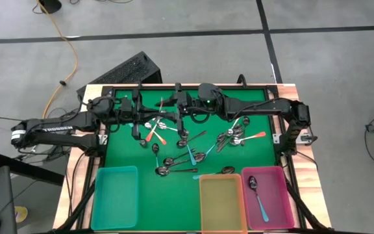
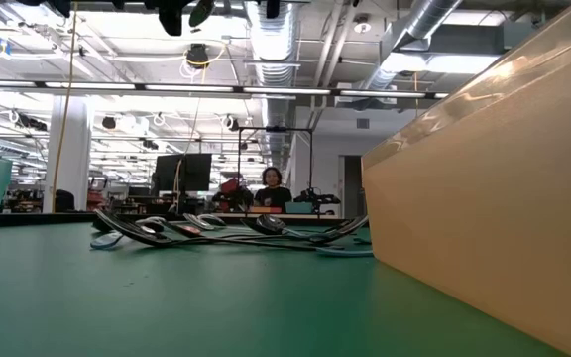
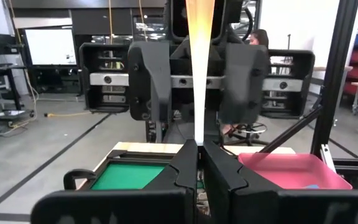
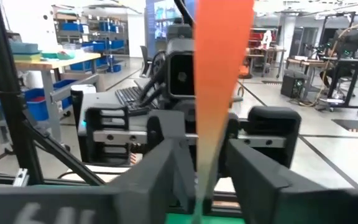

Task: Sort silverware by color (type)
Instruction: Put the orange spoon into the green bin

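Midway through sorting, an orange-handled spoon (image 4: 219, 74) is passed between raised arms: the left gripper (image 3: 196, 155) is clamped on it, the right gripper (image 4: 204, 168) closing around it. Next, one release is needed.

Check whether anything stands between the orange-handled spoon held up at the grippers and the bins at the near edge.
Nothing visible blocks it. The orange-handled spoon is raised, clamped in the left gripper, with the right gripper at it. Loose spoons lie flat below, short of the teal bin, yellow bin and pink bin.
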{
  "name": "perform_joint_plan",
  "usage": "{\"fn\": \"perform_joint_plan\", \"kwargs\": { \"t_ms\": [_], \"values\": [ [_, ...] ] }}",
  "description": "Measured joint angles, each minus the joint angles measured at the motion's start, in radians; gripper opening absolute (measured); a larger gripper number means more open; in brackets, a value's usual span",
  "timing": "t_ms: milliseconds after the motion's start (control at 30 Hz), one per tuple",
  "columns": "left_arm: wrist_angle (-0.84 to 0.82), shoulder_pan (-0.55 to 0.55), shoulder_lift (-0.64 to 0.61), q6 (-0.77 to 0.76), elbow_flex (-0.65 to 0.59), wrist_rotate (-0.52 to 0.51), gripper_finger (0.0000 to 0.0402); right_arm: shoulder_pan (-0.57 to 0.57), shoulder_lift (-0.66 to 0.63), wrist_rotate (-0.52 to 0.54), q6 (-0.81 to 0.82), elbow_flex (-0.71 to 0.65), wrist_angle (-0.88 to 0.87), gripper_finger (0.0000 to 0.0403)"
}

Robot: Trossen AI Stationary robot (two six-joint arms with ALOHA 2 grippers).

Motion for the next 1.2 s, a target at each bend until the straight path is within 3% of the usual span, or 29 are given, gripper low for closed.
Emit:
{"fn": "perform_joint_plan", "kwargs": {
  "t_ms": [167,233,600,967,1200],
  "values": [
    [-0.002,0.000,0.007,-0.008,0.000,0.014,0.0000,0.000,0.000,0.008,-0.004,0.000,-0.002,0.0042],
    [-0.005,0.000,0.007,-0.007,0.000,0.015,0.0000,0.000,0.000,0.008,-0.005,0.000,-0.003,0.0017],
    [-0.046,0.001,0.006,0.003,0.000,-0.014,0.0015,0.001,0.000,0.066,0.019,0.000,-0.040,0.0015],
    [-0.195,0.000,-0.099,0.048,0.009,-0.222,0.0119,-0.002,0.000,0.100,0.019,0.000,-0.089,0.0015],
    [-0.259,0.000,-0.220,0.060,0.047,-0.329,0.0137,0.027,0.037,0.099,0.023,0.003,-0.072,0.0015]
  ]
}}
